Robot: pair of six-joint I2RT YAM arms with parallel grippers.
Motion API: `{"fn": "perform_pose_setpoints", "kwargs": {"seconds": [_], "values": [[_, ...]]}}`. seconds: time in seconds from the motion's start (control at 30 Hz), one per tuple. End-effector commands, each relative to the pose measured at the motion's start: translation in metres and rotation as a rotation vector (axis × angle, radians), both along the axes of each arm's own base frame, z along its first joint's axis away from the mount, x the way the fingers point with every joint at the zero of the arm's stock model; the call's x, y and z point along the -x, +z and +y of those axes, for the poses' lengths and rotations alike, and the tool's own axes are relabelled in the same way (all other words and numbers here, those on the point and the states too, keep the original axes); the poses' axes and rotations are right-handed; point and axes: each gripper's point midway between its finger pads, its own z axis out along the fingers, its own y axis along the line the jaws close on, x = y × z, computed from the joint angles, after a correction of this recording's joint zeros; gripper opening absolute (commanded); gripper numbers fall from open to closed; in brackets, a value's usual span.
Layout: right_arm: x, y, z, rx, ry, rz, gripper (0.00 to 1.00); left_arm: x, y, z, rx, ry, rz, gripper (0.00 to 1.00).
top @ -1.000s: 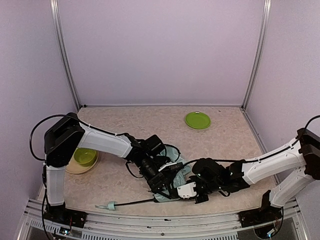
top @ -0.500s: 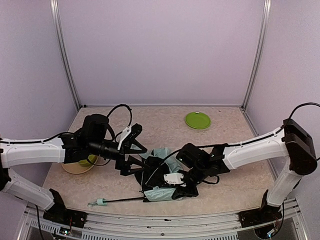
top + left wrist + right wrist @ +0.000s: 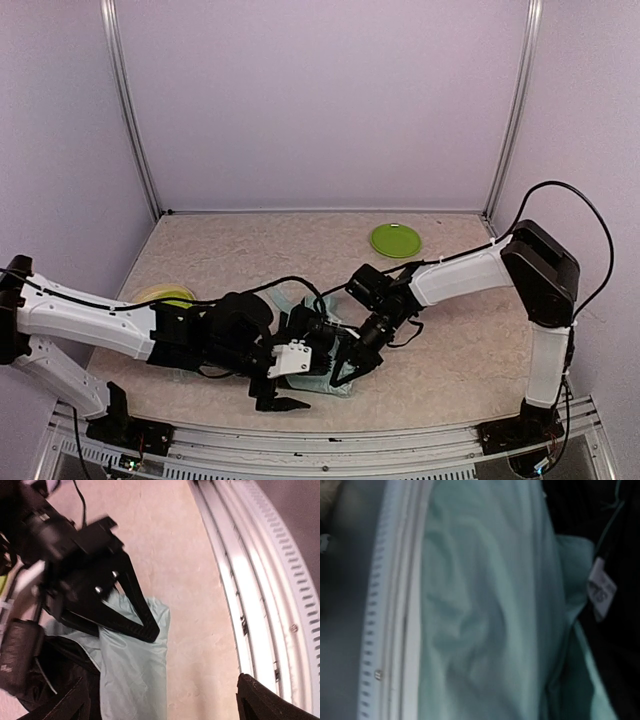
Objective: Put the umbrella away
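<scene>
The umbrella (image 3: 318,386) lies crumpled near the table's front edge, pale mint fabric over black lining, mostly covered by both arms. My right gripper (image 3: 340,378) reaches in from the right. In the left wrist view its black fingers (image 3: 135,605) converge to one tip on the mint fabric (image 3: 132,670), pinching it. The right wrist view shows mostly mint folds (image 3: 485,610); its own fingers are hidden. My left gripper (image 3: 280,390) lies low at the umbrella's front left side, jaws wide open (image 3: 167,705), holding nothing. The umbrella's handle and shaft are hidden.
A green plate (image 3: 396,240) sits at the back right. A yellow-green bowl (image 3: 165,296) on a tan dish stands at the left, behind my left arm. The white ribbed rail (image 3: 250,580) of the near edge runs close beside both grippers.
My left arm has lifted slightly near the front edge and opened fully. The right arm has reached further left with the fabric. The shaft and handle no longer show.
</scene>
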Motion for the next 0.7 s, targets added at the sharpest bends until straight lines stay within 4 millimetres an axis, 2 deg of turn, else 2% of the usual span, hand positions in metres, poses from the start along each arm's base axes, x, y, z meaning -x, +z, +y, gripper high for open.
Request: {"fn": "perform_pose_setpoints", "kwargs": {"seconds": [0.0,0.17,0.3,0.37,0.4,0.47,0.67], "values": [[0.034,-0.04,-0.032,0.273,-0.058,0.29,0.06,-0.019,-0.043,0.002,-0.252,0.044,-0.108,0.99],[0.033,-0.049,-0.035,0.294,-0.087,0.332,0.06,-0.015,-0.076,0.006,-0.397,0.034,-0.096,0.93],[0.024,-0.045,-0.031,0.259,-0.107,0.348,0.09,-0.009,-0.095,0.016,-0.494,0.018,-0.096,0.86],[0.018,-0.041,-0.028,0.242,-0.118,0.35,0.11,-0.008,-0.104,0.024,-0.544,0.014,-0.109,0.76],[0.016,-0.04,-0.027,0.24,-0.122,0.346,0.12,-0.009,-0.108,0.028,-0.568,0.017,-0.116,0.63],[0.01,-0.041,-0.026,0.246,-0.137,0.335,0.16,-0.01,-0.116,0.034,-0.605,0.022,-0.114,0.49],[-0.004,-0.035,-0.028,0.243,-0.182,0.298,0.31,0.0,-0.122,0.034,-0.598,0.017,-0.016,0.29]]}}
